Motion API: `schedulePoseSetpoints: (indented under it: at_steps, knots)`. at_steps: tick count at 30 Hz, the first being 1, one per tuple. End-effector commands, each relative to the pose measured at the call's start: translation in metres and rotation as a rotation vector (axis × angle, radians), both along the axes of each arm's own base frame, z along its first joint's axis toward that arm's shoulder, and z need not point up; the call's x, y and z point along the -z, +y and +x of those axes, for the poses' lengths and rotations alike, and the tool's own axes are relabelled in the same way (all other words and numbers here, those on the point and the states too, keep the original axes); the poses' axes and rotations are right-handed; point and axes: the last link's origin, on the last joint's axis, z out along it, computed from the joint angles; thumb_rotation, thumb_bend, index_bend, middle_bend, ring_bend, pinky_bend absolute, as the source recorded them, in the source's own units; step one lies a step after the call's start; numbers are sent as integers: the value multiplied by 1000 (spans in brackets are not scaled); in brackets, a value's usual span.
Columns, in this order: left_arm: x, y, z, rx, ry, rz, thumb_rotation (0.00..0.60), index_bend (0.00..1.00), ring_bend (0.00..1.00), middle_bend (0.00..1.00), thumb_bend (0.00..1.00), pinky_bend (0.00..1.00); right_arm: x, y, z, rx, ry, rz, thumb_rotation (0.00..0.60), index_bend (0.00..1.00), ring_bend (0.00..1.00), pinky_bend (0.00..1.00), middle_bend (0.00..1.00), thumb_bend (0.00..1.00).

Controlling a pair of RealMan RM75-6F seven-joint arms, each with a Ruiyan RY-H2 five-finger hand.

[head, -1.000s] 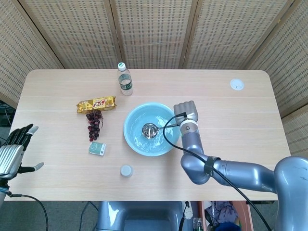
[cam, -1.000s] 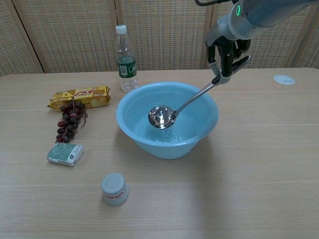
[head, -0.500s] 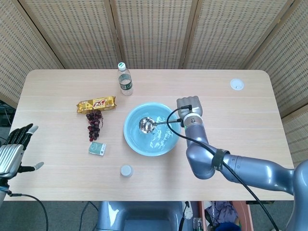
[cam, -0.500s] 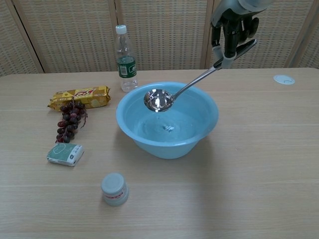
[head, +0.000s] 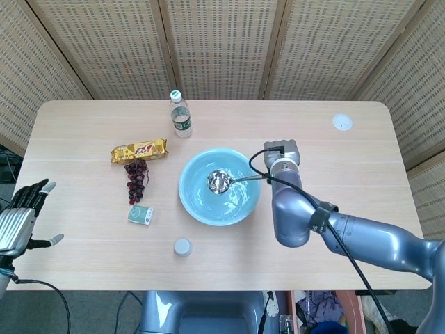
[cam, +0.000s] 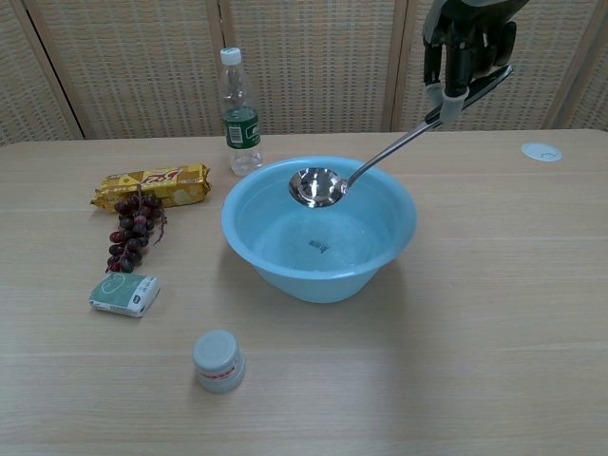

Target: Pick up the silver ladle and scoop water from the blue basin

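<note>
The blue basin (head: 198,205) (cam: 385,247) stands mid-table with water in it. My right hand (head: 281,154) (cam: 468,43) grips the handle end of the silver ladle (head: 220,181) (cam: 319,186). The ladle's bowl hangs above the water, level with the basin's rim, its handle slanting up to the right. My left hand (head: 22,216) hovers off the table's left edge with fingers spread, holding nothing; the chest view does not show it.
Left of the basin lie a water bottle (cam: 239,116), a yellow snack pack (cam: 152,185), grapes (cam: 133,231) and a small green-white box (cam: 124,293). A small capped jar (cam: 219,361) stands in front. A white disc (cam: 541,151) sits far right.
The right hand has lifted the ladle higher above the water, rising and shifting right; the ladle's bowl went from just above the surface to rim height. The left hand has stayed still.
</note>
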Motion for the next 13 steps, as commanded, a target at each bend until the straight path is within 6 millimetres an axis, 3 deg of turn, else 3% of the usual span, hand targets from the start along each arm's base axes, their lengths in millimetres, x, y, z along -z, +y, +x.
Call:
schedulePoseSetpoints:
  at_steps: [1, 13]
  knots:
    - [0, 0, 0, -2, 0, 1, 600, 0, 0, 0, 0, 0, -3, -4, 0, 26, -10, 1, 600, 785, 909, 1000, 933, 935]
    - [1, 1, 0, -6, 4, -1, 600, 0, 0, 0, 0, 0, -8, -9, -2, 121, -45, 42, 600, 785, 909, 1000, 933, 935]
